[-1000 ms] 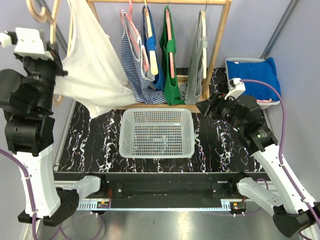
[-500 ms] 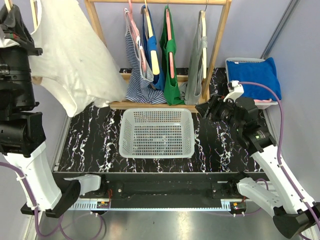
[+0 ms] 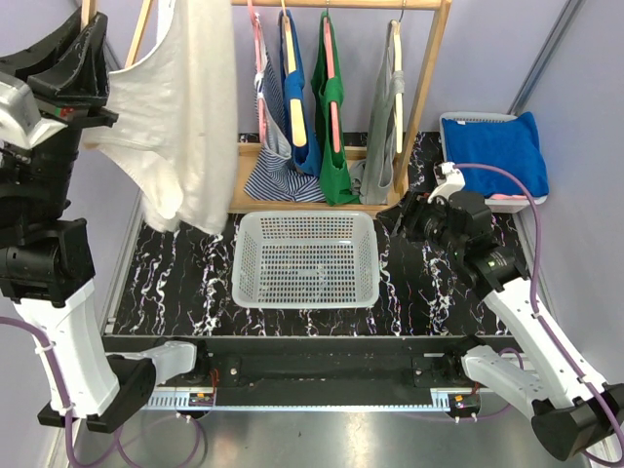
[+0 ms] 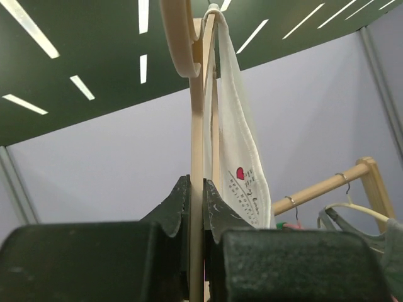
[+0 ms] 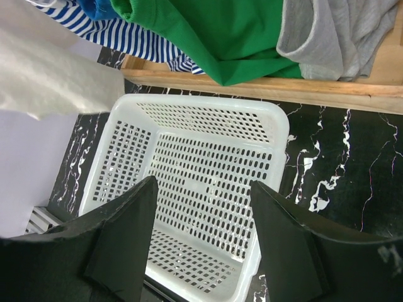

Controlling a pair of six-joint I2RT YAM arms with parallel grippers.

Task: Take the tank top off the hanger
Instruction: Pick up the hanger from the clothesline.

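A white tank top (image 3: 185, 127) hangs on a wooden hanger (image 3: 141, 34) that is held high at the upper left, left of the rack. My left gripper (image 3: 83, 49) is shut on the hanger's thin wooden bar. In the left wrist view the bar (image 4: 196, 126) runs up between the closed fingers of my left gripper (image 4: 196, 189), and the tank top's strap (image 4: 242, 145) drapes beside it. My right gripper (image 3: 405, 219) is open and empty at the basket's right. In the right wrist view my right gripper (image 5: 204, 207) hovers over the white basket (image 5: 208, 100), with the tank top's hem (image 5: 56, 82) at the left.
A white perforated basket (image 3: 304, 216) sits mid-table. Behind it a wooden rack (image 3: 429, 88) carries striped (image 3: 273, 156), blue (image 3: 297, 97), green (image 3: 331, 117) and grey (image 3: 385, 117) garments. A blue cloth (image 3: 492, 141) lies in a tray at the back right.
My left arm has turned and shifted the hanger, and the tank top has swung right and now hangs narrower and more vertical. The right gripper has drifted slightly, still open.
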